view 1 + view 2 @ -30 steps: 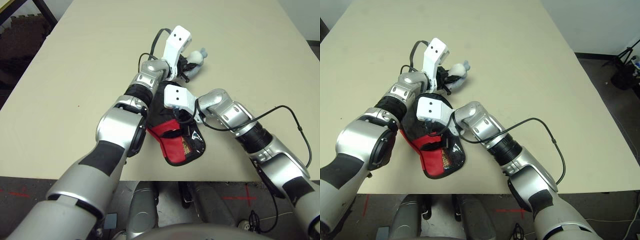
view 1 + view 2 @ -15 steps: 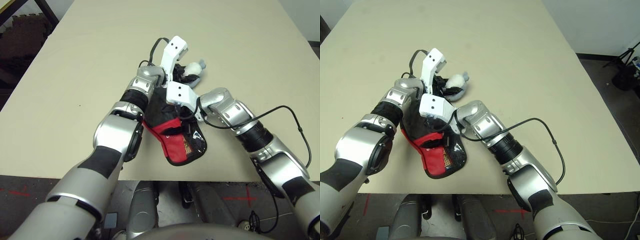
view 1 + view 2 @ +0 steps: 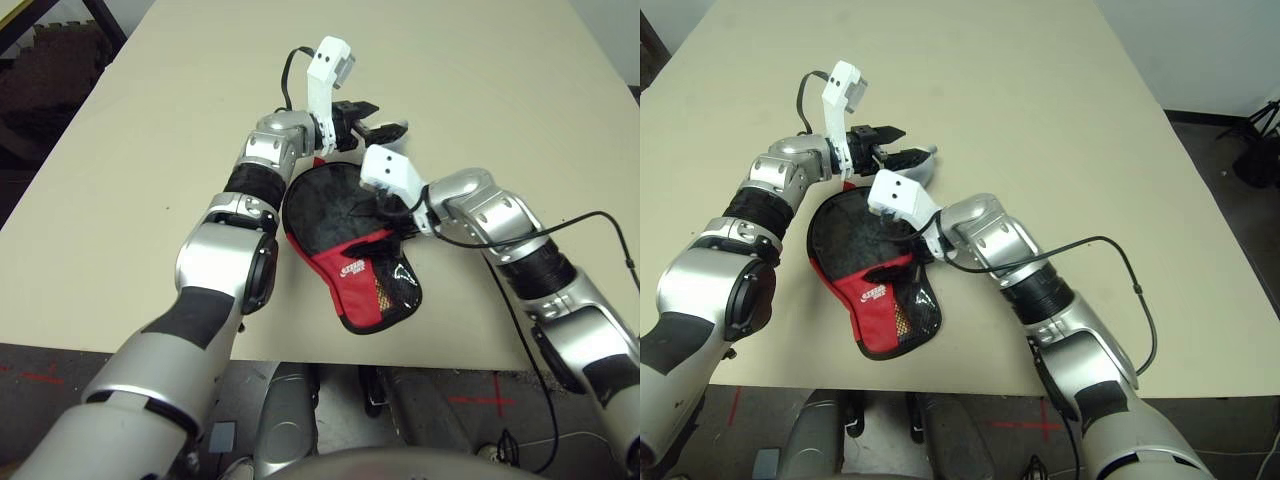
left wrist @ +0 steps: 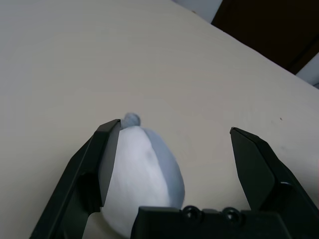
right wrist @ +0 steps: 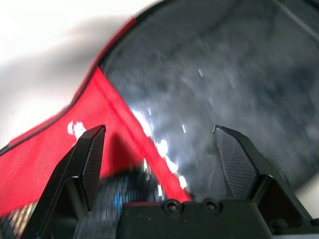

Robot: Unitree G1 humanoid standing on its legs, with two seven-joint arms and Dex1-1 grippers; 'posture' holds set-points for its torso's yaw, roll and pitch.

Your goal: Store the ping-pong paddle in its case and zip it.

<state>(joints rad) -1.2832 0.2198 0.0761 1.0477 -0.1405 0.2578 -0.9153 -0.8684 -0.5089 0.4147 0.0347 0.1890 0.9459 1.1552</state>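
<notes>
On the counter, the soft, light-looking case lies beneath the right tool, both tools' jaws apart and empty. Its sturdier rim at six o'clock offers the likeliest hold; the slick panel may slide.

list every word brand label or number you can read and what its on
White lettering on the red panel of the flat black paddle-shaped fabric case with red trim: looks like a brand name with a smaller line under it, too small to read for certain.
No numbers or signs that I can read anywhere else.
</notes>
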